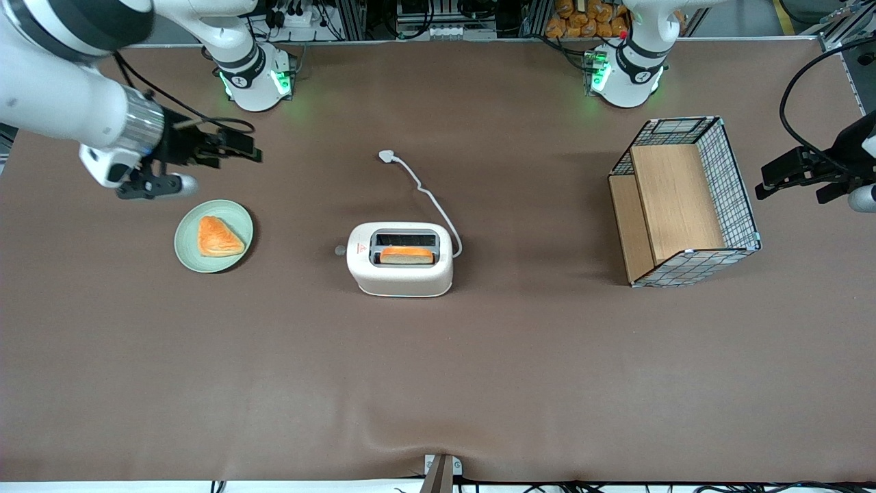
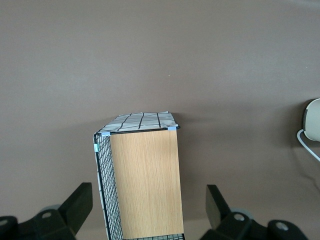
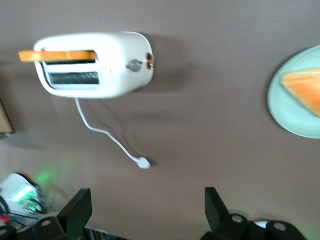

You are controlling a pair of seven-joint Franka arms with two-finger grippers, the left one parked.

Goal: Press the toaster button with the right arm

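While the toaster is seen standing near the middle of the brown tabletop, the right arm is held above the working arm's end of that surface. Its tool is carried in the air, well apart from the toaster and farther from the front camera than the green plate. In the right wrist view the two black fingers are shown spread wide, with nothing held between them. The toaster button is seen as a small grey knob projecting from the end of the toaster that faces the working arm's end of the tabletop; in the right wrist view it is shown on the rounded end face, untouched. A slice of toast is lodged in the slot nearer the front camera. A white cord is trailed from the toaster to a white plug lying farther from the front camera. A triangular pastry is placed on the plate. A wire-mesh wooden basket is found toward the parked arm's end.
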